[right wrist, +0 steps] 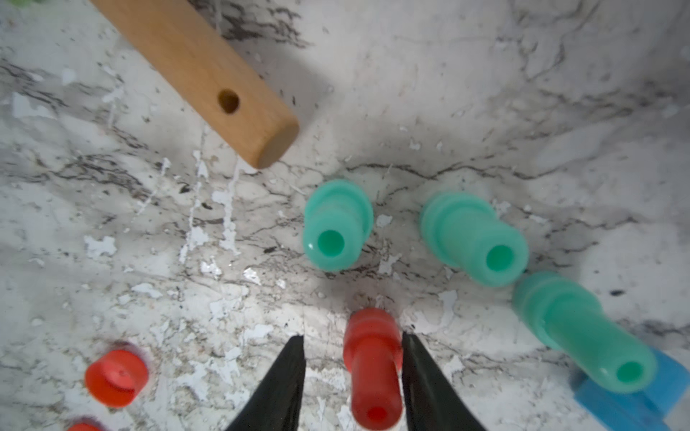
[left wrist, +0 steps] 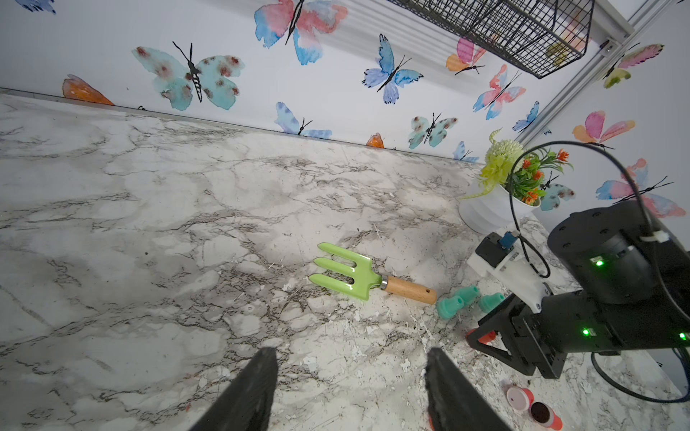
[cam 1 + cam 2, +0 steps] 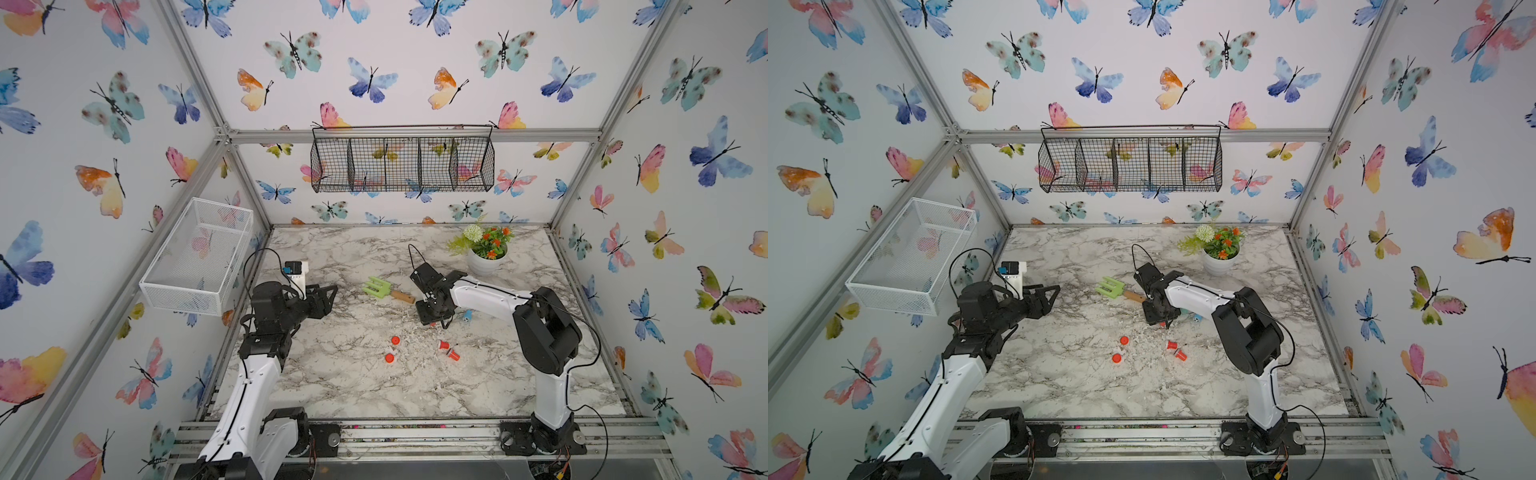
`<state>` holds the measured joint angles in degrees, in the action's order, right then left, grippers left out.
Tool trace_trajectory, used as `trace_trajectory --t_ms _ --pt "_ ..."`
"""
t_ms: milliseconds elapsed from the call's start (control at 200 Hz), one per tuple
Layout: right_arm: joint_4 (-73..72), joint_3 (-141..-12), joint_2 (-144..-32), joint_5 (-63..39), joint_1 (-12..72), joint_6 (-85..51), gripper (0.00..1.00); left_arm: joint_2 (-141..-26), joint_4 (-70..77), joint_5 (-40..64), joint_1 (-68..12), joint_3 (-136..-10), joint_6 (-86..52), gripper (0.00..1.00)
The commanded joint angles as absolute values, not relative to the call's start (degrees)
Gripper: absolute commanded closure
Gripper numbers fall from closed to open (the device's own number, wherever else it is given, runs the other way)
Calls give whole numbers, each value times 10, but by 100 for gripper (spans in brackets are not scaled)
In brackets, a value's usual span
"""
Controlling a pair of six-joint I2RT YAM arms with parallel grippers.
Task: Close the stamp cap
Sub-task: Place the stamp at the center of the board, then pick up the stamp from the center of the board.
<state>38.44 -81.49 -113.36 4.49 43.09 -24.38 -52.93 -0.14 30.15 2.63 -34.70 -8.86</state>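
Top views: the right tool points down at the marble-pattern counter, just right of centre. It stands over a small red plastic stamp, which is mostly hidden beneath it. The left tool hangs at the left edge, well apart. Four short red pieces lie loose on the near side of the stamp. Left wrist view: the left tool is open and holds nothing. A red cap-like piece with a pale hollow lies beside a red piece with a dark round face, so some capping probably remains. Right wrist view: the red plastic stamp stands upright between the parted jaws. One finger is clear of it and the other sits at its collar, so it is not gripped. The stamp has a narrow grip with a hollow top and a wider collar below. Its base is hidden, so whether its cap is seated cannot be told.
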Motion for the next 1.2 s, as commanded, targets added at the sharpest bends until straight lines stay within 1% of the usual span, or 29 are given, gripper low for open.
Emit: trace_trajectory --t_ms 0,125,250,400,656,871,1066,1191 --pt "418 -838 -1131 47 429 -241 53 -531 1 314 30 -359 -85 35" --pt "447 -847 -1107 59 429 -243 53 -532 1 315 30 -358 -85 35" --pt "465 -818 -1058 61 430 -244 53 -534 5 325 30 -360 -88 35" --pt "481 -746 -993 52 430 -252 55 -542 33 377 29 -357 -94 35" --pt "431 -588 -901 -12 437 -284 58 -554 41 391 28 -359 -105 36" --pt "364 -515 -893 -40 446 -290 59 -555 40 389 28 -356 -104 36" --pt "352 -508 -917 -15 447 -278 59 -555 36 384 28 -357 -101 36" --pt "339 -503 -925 -13 447 -272 62 -555 31 380 28 -359 -99 36"
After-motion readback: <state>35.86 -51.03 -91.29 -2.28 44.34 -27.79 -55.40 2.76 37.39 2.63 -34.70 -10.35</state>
